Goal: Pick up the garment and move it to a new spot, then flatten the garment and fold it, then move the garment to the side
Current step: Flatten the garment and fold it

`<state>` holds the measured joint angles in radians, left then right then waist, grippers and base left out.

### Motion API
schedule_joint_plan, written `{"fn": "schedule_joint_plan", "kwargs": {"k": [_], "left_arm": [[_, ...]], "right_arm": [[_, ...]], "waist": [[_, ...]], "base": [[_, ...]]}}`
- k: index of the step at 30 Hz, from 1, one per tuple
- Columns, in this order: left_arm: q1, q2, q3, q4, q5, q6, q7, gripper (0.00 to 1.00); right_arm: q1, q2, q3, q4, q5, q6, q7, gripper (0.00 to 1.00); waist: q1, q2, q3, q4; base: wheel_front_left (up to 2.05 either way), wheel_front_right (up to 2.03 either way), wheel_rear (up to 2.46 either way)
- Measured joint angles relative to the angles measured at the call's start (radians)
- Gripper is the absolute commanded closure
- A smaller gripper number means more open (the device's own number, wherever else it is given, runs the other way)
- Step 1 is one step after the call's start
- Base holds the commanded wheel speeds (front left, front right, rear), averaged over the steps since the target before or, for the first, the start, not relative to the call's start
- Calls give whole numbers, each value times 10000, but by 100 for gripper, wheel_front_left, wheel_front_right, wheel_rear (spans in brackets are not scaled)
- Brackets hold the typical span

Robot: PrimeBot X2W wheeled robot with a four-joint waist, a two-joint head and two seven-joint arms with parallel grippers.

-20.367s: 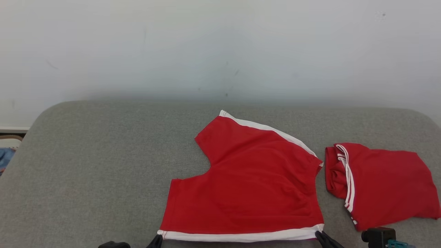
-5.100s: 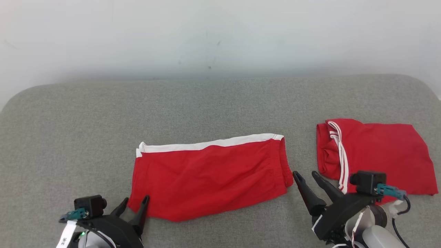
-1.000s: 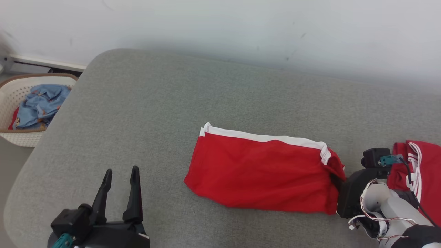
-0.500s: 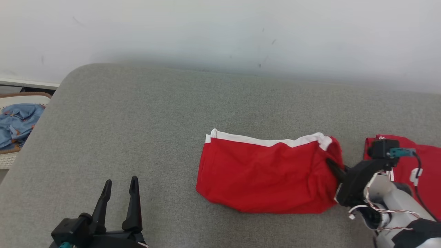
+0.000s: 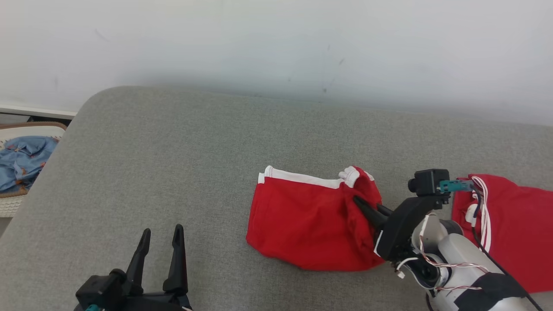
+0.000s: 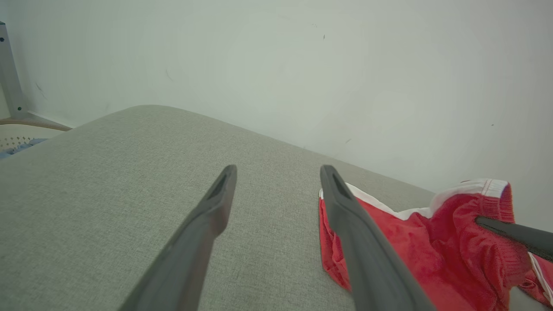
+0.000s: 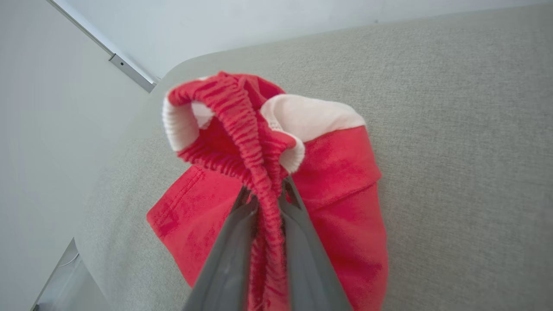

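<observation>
Nearest, the left gripper (image 5: 162, 229) was held well above the grey bench (image 5: 173, 151), its fingers spread wide and nothing between them. To its right, the right gripper (image 5: 367, 205) was pinched shut on the gathered waistband end of the red garment (image 5: 302, 224), which was lifted and bunched there while the rest lay folded mid-bench. A second red garment (image 5: 514, 224) was seen beyond the right arm, and a basket (image 5: 11, 207) of blue cloth (image 5: 21, 160) off the far left edge.
</observation>
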<state>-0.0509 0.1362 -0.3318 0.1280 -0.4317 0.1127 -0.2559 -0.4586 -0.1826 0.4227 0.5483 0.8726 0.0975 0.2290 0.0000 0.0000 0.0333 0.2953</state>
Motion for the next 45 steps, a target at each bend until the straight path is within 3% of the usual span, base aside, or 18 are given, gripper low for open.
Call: {"fn": "schedule_joint_plan", "kwargs": {"k": [10, 28, 44, 45], "left_arm": [[-343, -169, -232, 215, 0, -178, 0, 0], [-641, -441, -500, 742, -2, -349, 0, 0], [-897, -623, -736, 1068, -2, -451, 0, 0], [-878, -627, -711, 1068, -2, -414, 0, 0]], "right_arm": [[-625, 608, -54, 311, 242, -288, 280, 100], [-1685, 930, 614, 1728, 232, -800, 1430, 100], [-2290, 1104, 642, 2999, 320, -949, 1582, 100], [-2361, 1104, 698, 3068, 301, -984, 1576, 91]], "waist": [[0, 0, 84, 334], [0, 0, 174, 980], [1, 0, 60, 1777], [0, 0, 61, 1794]], "base": [[0, 0, 0], [0, 0, 0], [0, 0, 0], [0, 0, 0]]}}
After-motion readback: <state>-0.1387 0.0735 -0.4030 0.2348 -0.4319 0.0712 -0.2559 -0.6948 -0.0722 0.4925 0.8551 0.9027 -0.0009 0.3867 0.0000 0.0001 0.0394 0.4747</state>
